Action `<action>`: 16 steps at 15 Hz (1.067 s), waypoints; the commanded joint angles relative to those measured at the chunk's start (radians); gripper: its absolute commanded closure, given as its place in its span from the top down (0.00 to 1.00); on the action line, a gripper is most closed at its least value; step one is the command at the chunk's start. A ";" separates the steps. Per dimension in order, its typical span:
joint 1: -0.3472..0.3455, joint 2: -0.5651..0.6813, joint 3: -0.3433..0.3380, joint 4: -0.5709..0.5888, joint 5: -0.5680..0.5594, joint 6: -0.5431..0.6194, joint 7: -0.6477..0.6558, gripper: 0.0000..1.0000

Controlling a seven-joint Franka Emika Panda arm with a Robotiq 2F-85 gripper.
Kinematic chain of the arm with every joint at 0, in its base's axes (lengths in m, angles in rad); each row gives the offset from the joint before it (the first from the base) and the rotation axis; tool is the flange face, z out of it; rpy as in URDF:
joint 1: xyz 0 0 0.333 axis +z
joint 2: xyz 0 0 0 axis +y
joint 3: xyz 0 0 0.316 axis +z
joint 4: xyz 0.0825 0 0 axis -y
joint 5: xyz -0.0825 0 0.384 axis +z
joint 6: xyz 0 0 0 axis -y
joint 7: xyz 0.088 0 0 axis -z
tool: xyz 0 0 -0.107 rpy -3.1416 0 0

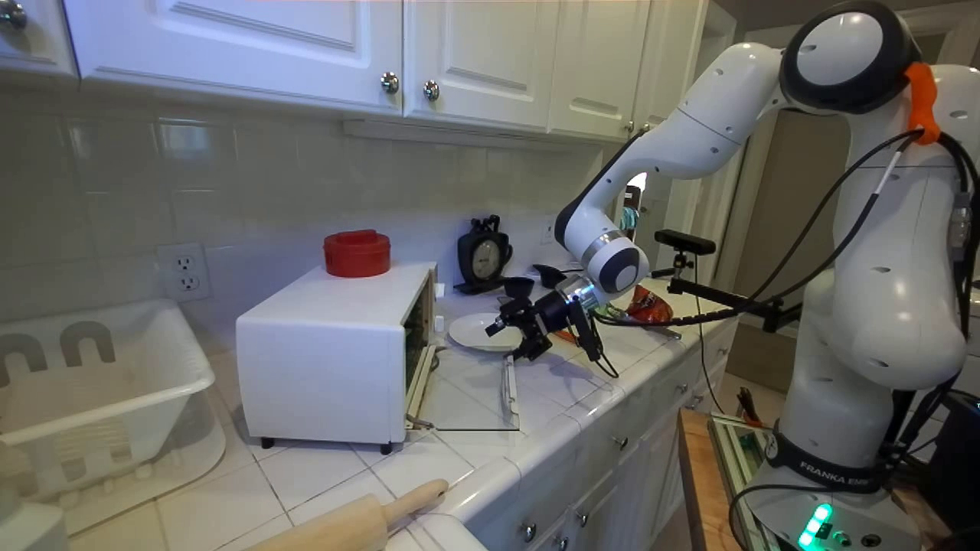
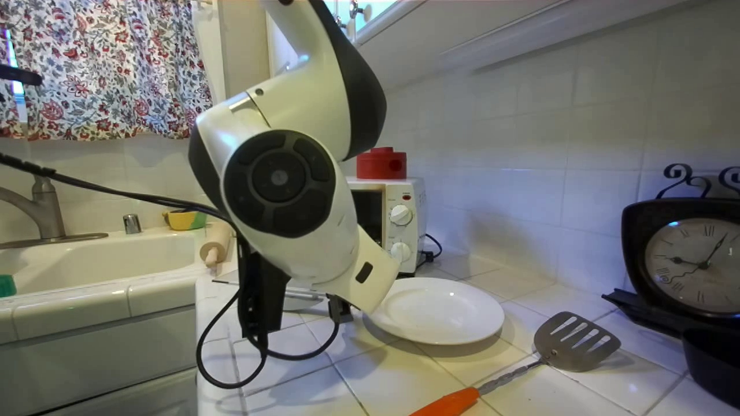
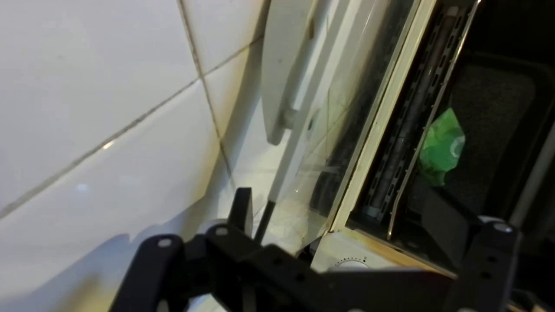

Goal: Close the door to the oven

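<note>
The white box oven [image 1: 321, 383] stands on the tiled counter; its knob panel shows in an exterior view [image 2: 404, 222]. Its door [image 1: 471, 402] is open, folded down nearly flat in front of the opening. In the wrist view the door [image 3: 331, 173] is a see-through panel with a light outer frame and a pale handle bar [image 3: 282, 78]. My gripper [image 1: 504, 343] is open and empty, near the door's outer edge at the knob-side end. In the wrist view [image 3: 340, 199] one finger is beside that edge; touch cannot be told. The arm hides the fingertips in an exterior view.
A red container [image 1: 357, 254] sits on the oven. A white plate [image 2: 439, 312] and a spatula [image 2: 575, 341] lie beyond the gripper. A rolling pin [image 1: 360, 524], dish rack [image 1: 99, 383] and dark clock [image 1: 484, 256] are on the counter. A green thing [image 3: 442, 145] shows inside the oven.
</note>
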 commanded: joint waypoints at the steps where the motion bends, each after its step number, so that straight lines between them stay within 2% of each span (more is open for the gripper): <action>1: -0.029 -0.001 0.021 0.004 0.090 -0.047 -0.085 1.00; 6: -0.034 -0.028 0.024 -0.010 0.122 -0.093 -0.120 1.00; 16: -0.035 -0.147 0.050 -0.044 0.117 -0.134 -0.117 1.00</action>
